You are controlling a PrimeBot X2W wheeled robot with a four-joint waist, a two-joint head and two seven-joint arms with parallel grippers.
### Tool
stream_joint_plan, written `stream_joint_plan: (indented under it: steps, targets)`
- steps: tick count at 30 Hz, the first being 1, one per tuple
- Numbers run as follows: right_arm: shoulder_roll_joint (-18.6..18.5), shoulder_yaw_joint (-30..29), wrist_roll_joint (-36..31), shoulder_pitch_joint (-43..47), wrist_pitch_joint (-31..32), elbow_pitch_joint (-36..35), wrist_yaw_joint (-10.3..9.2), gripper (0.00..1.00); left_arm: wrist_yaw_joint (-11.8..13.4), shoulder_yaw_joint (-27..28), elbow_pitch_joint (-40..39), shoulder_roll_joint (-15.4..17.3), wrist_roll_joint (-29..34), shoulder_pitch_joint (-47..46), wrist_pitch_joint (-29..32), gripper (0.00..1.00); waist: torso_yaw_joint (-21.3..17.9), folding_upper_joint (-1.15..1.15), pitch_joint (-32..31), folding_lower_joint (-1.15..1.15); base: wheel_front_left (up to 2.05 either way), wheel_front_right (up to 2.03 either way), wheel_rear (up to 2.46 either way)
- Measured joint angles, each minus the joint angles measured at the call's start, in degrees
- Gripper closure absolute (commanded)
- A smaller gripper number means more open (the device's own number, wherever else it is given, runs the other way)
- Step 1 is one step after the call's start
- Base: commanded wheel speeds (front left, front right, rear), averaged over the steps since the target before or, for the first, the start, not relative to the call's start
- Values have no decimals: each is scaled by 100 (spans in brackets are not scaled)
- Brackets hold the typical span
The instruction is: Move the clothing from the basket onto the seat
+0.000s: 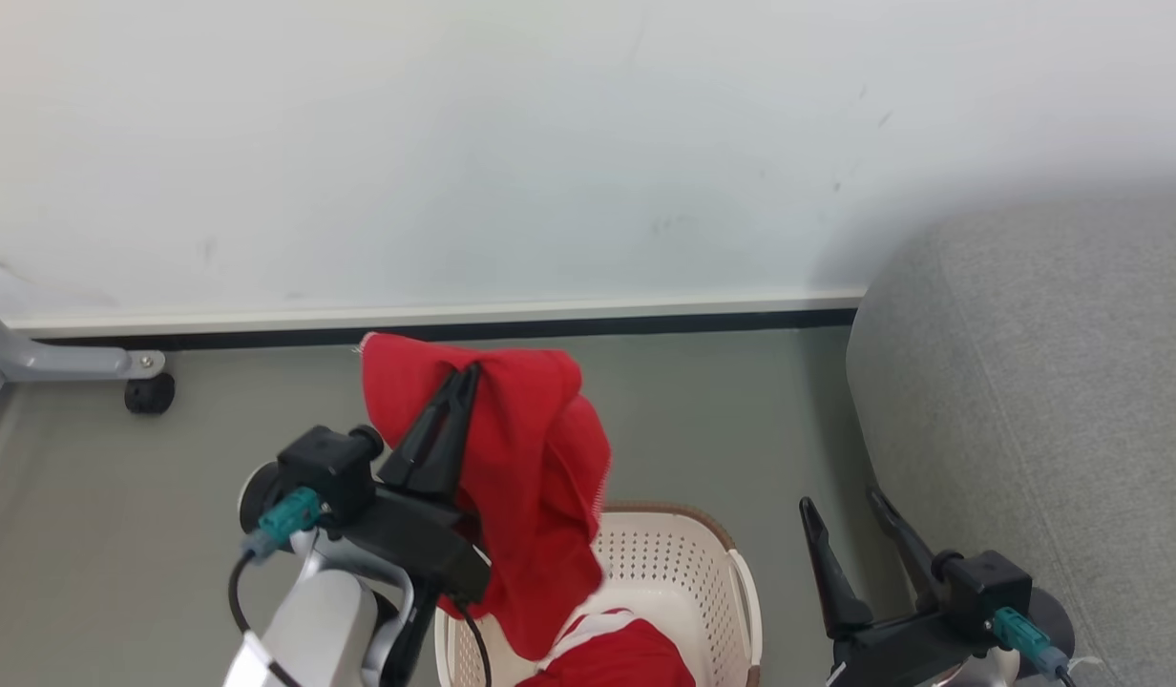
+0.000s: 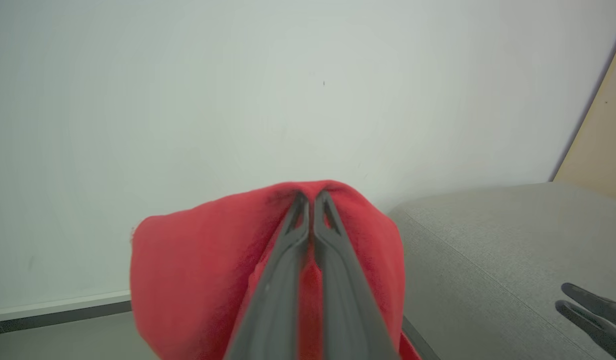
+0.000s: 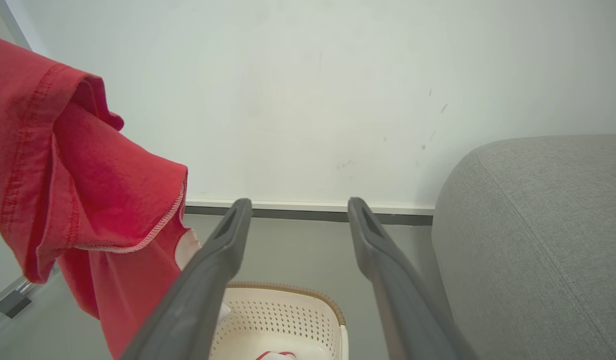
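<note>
Some clothing is lying in the basket. The left end effector is clenching one red garment above it, while the right end effector is gaping, empty. The seat is waiting beyond, so most of the work is probably remaining.

The left end effector is raised on its pale silver forearm. Its two long dark fingers are pressed together, pinching a soft bright red fabric garment that drapes over them. Lower and well to its right, the right end effector points upward, fingers spread wide apart.
</note>
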Motion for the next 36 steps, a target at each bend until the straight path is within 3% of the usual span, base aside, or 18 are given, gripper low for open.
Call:
stream_joint_plan:
  steps: [11,25,36]
  targets:
    - [4,38,52,324,52,-307,-1,0,107,-192,-1195,52,222,566,-1,100,-67,0,-265,0,0,0,0]
    - [40,183,57,358,202,-548,0,0,250,-208,-1796,175,236,687,221,100,-116,0,-231,1,0,0,0]
    - [283,643,45,190,305,-936,261,0,305,-227,-1959,196,236,712,422,100,-125,0,-202,1,0,0,0]
